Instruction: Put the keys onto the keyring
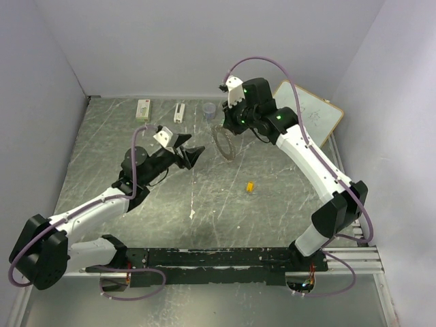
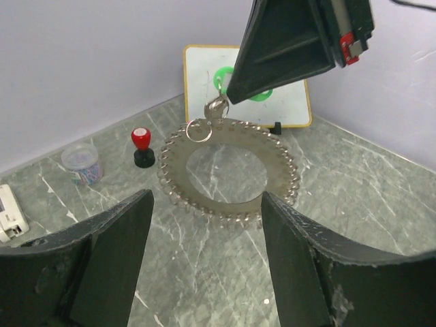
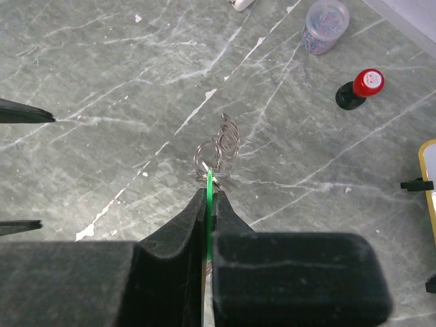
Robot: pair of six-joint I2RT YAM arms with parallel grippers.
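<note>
My right gripper (image 3: 211, 193) is shut on the thin green key (image 3: 208, 185), seen edge-on between its jaws. Below it the keyring (image 2: 276, 163) hangs upright from a small clasp (image 2: 216, 107), its rim crowded with silvery pieces. From above, the keyring (image 1: 223, 142) is near the table's middle back, under the right gripper (image 1: 228, 128). Just to the ring's left, my left gripper (image 1: 193, 155) faces it. That left gripper (image 2: 204, 199) is open with nothing between its fingers (image 2: 116, 252). The yellow-orange key (image 1: 250, 185) lies loose on the table, to the right of the centre.
A red-topped black knob (image 2: 140, 146) and a small cup of clips (image 2: 83, 163) stand behind the ring on its left. A whiteboard (image 1: 310, 112) leans at the back right. Two white items (image 1: 143, 109) (image 1: 179, 112) lie along the back wall.
</note>
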